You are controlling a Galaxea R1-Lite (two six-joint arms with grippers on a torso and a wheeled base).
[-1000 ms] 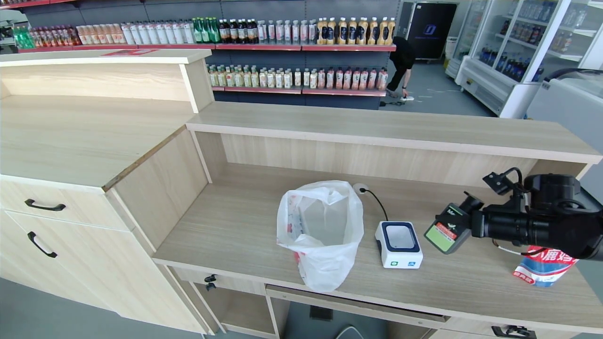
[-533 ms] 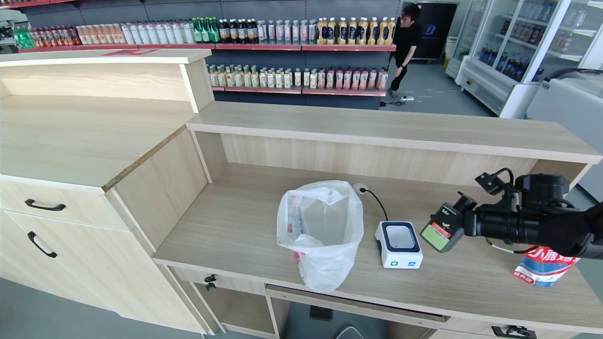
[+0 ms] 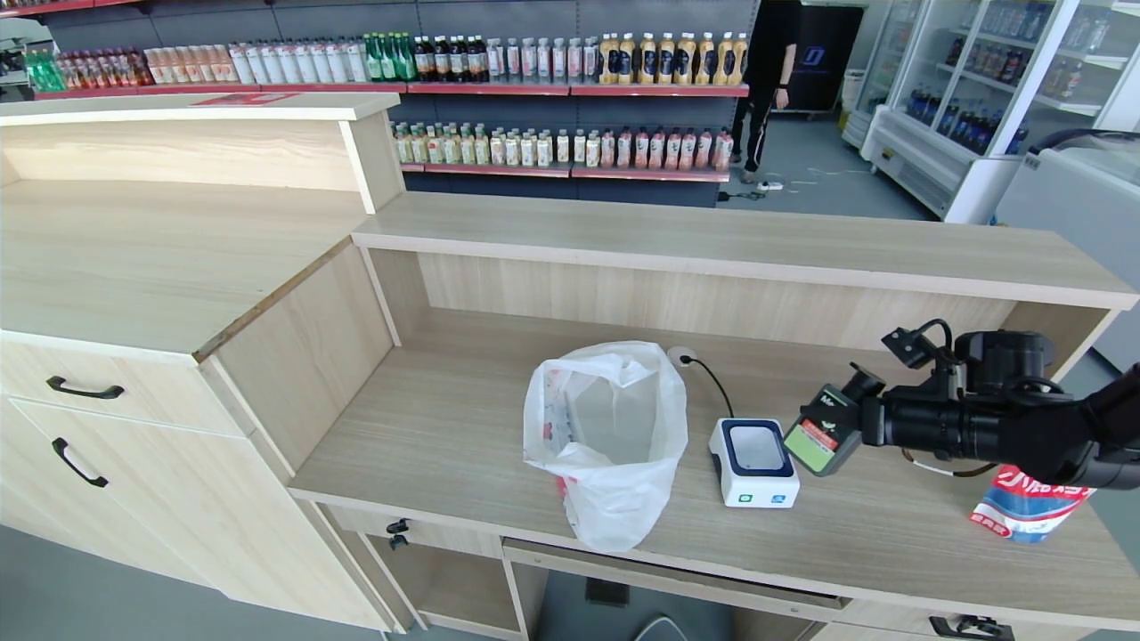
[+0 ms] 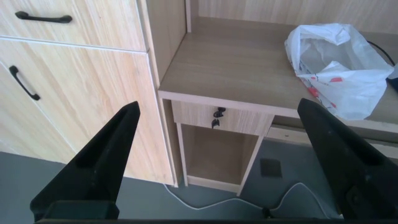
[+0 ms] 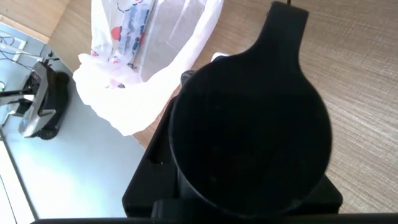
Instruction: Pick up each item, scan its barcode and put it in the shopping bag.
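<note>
as the right arm slid toward 9 o'clock over the last second, the small green-and-black carton point(image 3: 821, 434) it carries came from just beside the scanner point(image 3: 753, 461) to slightly closer, now hanging off the counter point(image 3: 427, 427) at the scanner's 2 o'clock edge. right gripper point(image 3: 848, 417) clamped on the carton, same hold as before, green face tilted down toward the scanner window. not over the glass yet, so my read is the scan hasn't happened; a bit more travel to 9 o'clock should put the label above the window. shopping bag point(image 3: 606, 436) hasn't moved: standing, mouth open, at the scanner's 9 o'clock, close beside it. can't tell if scanner and bag touch. something printed is already inside the bag, can't tell what. blue-and-white pouch point(image 3: 1024, 509) stands at the counter's 4 o'clock end, partly behind the arm, untouched, looks next in line. left gripper point(image 4: 217, 106) is down by the cabinet front at the counter's 7 o'clock, fingers spread wide, holding nothing. risk i'd flag: if the barcode is on another face, the carton needs a turn before bagging.
</note>
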